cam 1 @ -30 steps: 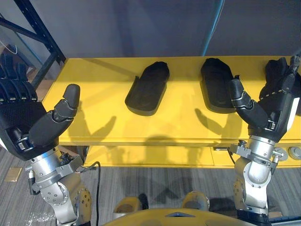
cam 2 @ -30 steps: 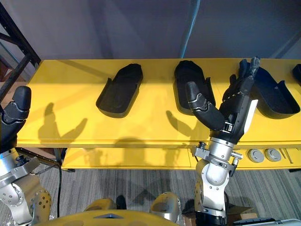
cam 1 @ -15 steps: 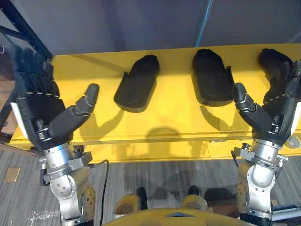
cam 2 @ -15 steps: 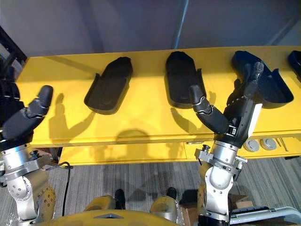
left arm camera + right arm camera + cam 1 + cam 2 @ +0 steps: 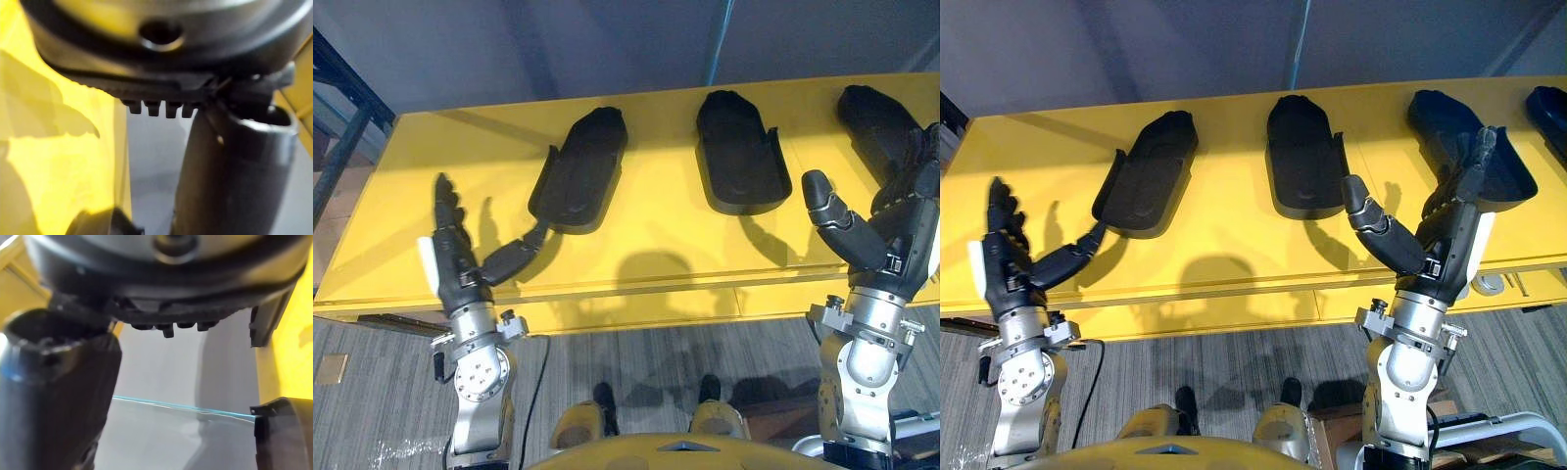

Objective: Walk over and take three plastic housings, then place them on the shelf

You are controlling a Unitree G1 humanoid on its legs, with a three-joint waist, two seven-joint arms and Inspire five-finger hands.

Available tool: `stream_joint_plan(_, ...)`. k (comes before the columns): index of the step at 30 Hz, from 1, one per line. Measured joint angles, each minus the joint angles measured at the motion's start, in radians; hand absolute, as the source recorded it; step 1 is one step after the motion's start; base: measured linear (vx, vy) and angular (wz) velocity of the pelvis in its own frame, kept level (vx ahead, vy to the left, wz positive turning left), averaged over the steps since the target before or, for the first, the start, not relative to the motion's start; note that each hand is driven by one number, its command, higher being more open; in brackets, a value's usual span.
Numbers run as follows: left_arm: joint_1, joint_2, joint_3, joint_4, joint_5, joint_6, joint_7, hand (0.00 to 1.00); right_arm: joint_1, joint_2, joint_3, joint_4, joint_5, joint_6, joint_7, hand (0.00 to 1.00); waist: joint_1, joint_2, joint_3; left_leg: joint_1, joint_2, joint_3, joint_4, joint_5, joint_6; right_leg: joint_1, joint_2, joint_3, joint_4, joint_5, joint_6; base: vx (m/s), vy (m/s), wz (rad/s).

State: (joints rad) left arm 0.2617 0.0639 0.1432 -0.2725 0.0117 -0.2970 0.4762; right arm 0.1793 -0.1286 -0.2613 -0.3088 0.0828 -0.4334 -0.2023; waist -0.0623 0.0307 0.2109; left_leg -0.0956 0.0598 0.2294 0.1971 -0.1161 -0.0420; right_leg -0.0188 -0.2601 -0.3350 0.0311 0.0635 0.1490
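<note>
Three black plastic housings lie on a yellow table (image 5: 460, 157): a left housing (image 5: 579, 170), a middle housing (image 5: 735, 152) and a right housing (image 5: 875, 116). My left hand (image 5: 458, 257) stands open over the table's front left part, its thumb reaching toward the left housing's near end. Over the front edge on the right my right hand (image 5: 886, 230) is open with its fingers raised in front of the right housing. Neither hand holds anything. An edge of a housing (image 5: 276, 431) appears in the right wrist view.
A fourth black housing (image 5: 1549, 104) lies at the far right of the table. Behind the table is a grey wall with a thin blue line (image 5: 717, 44) running up it. A dark rack post (image 5: 342, 78) stands at the far left. Grey carpet (image 5: 656, 362) lies below the table's front.
The camera has shifted, so the table and housings sit further left in the picture. My left hand has moved forward over the table toward the left housing. My right hand stays raised and open.
</note>
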Motion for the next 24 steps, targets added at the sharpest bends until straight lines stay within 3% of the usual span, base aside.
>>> stream_joint_plan(5,-0.017,-0.043,0.030,-0.056,0.039,-0.150,0.200,1.00,0.004,0.016,0.026,0.000,-0.002,0.008,-0.031,1.00,0.002,-0.003,0.025,0.017,-0.004,-0.009,-0.030,0.020,-0.003,0.002,0.001,0.002,0.006,-0.005,-0.008,0.00,-0.009,0.05)
stream_joint_plan(7,-0.020,-0.047,0.036,-0.098,0.037,-0.184,0.203,1.00,0.005,0.017,0.043,0.000,-0.022,0.008,-0.034,1.00,0.002,0.000,0.030,0.019,-0.003,-0.011,-0.033,0.021,-0.003,0.002,0.001,0.006,0.016,-0.010,-0.015,-0.02,-0.003,0.02)
stream_joint_plan(10,-0.020,-0.045,0.041,-0.130,-0.057,-0.172,0.014,1.00,0.005,0.017,0.067,0.000,-0.040,0.011,-0.041,1.00,0.003,0.002,0.035,0.023,-0.006,-0.014,-0.048,0.028,-0.003,0.002,0.000,0.013,0.020,-0.018,-0.027,-0.04,-0.008,0.04)
stream_joint_plan(13,-0.015,-0.043,0.020,-0.104,-0.143,-0.064,-0.197,1.00,0.002,0.017,0.074,0.000,-0.056,0.020,-0.046,1.00,-0.001,-0.003,0.052,0.030,-0.007,-0.013,-0.066,0.037,-0.005,0.001,0.000,0.015,0.020,-0.021,-0.029,-0.03,-0.011,-0.01)
stream_joint_plan(15,-0.015,-0.033,0.003,-0.066,-0.211,-0.020,-0.277,1.00,-0.001,0.014,0.074,0.000,-0.080,0.026,-0.049,1.00,-0.006,-0.004,0.064,0.032,-0.007,-0.010,-0.069,0.038,-0.006,0.000,0.001,0.018,0.020,-0.023,-0.032,-0.03,-0.014,-0.03)
stream_joint_plan(19,-0.010,-0.015,-0.038,-0.016,-0.314,0.027,-0.363,1.00,-0.006,0.003,0.072,0.000,-0.161,0.033,-0.096,1.00,-0.023,-0.004,0.072,0.014,-0.005,-0.003,-0.062,0.041,-0.006,-0.025,0.002,0.025,0.022,-0.021,-0.029,0.01,-0.002,-0.04)
stream_joint_plan(24,-0.033,-0.005,-0.070,0.004,-0.315,0.041,-0.329,1.00,-0.046,-0.027,0.028,-0.002,-0.275,0.005,-0.195,1.00,-0.027,-0.001,0.076,0.017,0.000,0.009,-0.062,0.038,-0.010,-0.033,0.004,0.036,0.026,-0.020,-0.028,0.03,-0.003,-0.05)
